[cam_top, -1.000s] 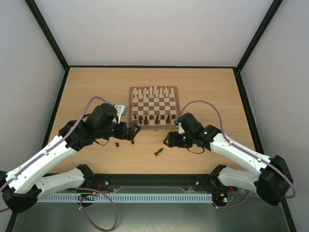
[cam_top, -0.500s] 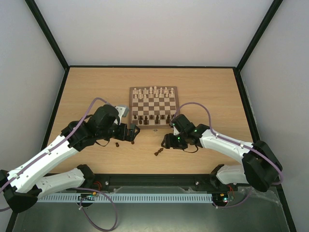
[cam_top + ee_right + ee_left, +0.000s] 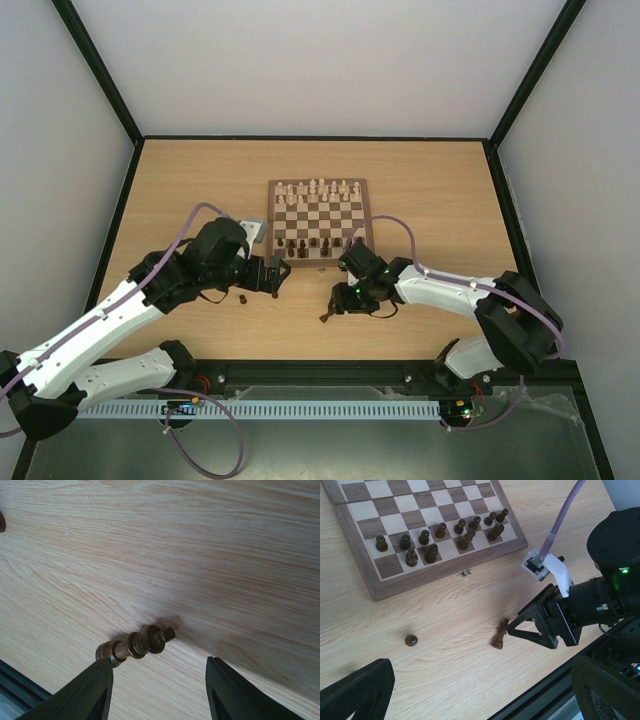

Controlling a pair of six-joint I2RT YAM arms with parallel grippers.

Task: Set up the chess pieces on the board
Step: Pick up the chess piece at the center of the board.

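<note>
Fingers of the right gripper (image 3: 159,662) stand partly open either side of a dark chess piece (image 3: 135,644) lying toppled on the table (image 3: 225,555), just off the board (image 3: 318,263)'s near edge. The piece's base is at one fingertip, unclamped. The left gripper (image 3: 480,672) gapes wide and empty near the board's near-left corner.

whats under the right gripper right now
A dark chess piece lies on its side on the bare tabletop, just ahead of the right gripper, whose jaws stand apart. Its base sits right at one jaw's tip; contact there cannot be told.
</note>
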